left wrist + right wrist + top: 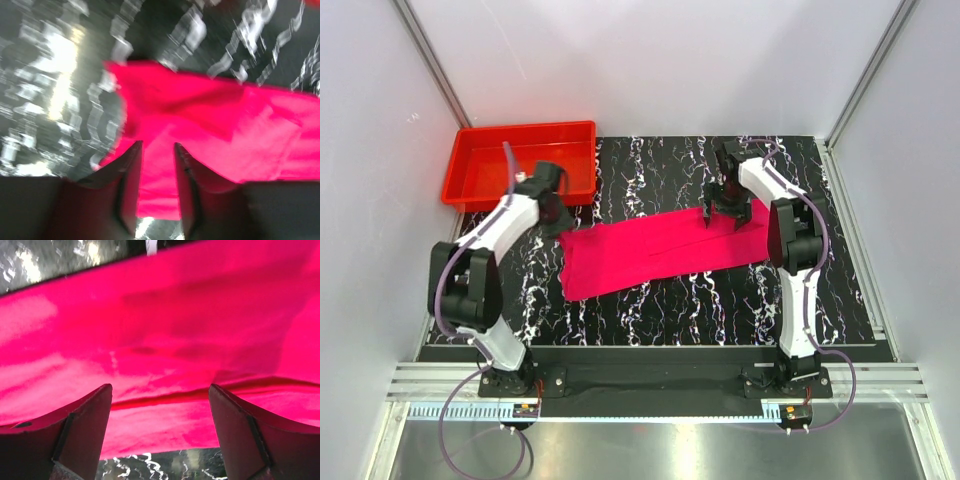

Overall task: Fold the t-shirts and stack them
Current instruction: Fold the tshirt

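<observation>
The magenta-pink t-shirt lies on the table as a long, flat strip running left to right. My left gripper hovers over its left end, jaws a little apart and empty. In the blurred left wrist view, the shirt fills the space beyond the left gripper. My right gripper is over the shirt's far edge, right of centre. In the right wrist view the right gripper is wide open, with the shirt and a fold line beneath it.
A red plastic tray stands at the back left, just behind the left gripper. The black marble-patterned mat covers the table. White walls and metal frame posts enclose the back and sides.
</observation>
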`<state>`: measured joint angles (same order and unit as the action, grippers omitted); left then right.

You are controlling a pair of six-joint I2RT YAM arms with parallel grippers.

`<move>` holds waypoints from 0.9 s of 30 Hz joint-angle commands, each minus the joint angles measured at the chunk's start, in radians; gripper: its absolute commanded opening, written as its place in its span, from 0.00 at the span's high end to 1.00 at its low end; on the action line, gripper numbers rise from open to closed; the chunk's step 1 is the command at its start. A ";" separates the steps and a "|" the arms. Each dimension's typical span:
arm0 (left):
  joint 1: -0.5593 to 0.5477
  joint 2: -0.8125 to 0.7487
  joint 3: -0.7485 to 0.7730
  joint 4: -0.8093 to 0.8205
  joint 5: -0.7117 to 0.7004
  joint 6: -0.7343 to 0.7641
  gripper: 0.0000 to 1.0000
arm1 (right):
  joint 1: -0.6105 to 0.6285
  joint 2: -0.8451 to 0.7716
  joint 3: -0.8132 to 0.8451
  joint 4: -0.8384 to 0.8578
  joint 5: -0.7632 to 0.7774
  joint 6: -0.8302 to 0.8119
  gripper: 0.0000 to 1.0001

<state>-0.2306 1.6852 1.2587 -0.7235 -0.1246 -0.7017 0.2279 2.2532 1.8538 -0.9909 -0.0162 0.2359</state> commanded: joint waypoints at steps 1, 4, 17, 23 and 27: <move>0.080 -0.082 -0.042 0.171 0.179 0.122 0.74 | 0.004 -0.099 -0.024 0.023 -0.056 0.028 0.16; 0.093 -0.055 -0.042 0.223 0.241 0.136 0.84 | 0.004 -0.112 -0.042 0.026 -0.061 0.026 0.17; 0.097 0.002 -0.088 0.236 0.221 0.100 1.00 | 0.004 -0.126 -0.064 0.015 -0.050 0.016 0.18; 0.111 0.048 -0.084 0.211 0.197 0.113 1.00 | 0.005 -0.119 -0.061 0.012 -0.053 0.017 0.18; 0.128 0.077 -0.084 0.214 0.180 0.146 1.00 | 0.004 -0.118 -0.068 0.011 -0.051 0.014 0.18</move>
<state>-0.1181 1.7439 1.1690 -0.5262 0.0875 -0.5941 0.2283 2.1925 1.7851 -0.9817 -0.0483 0.2504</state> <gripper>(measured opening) 0.008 0.821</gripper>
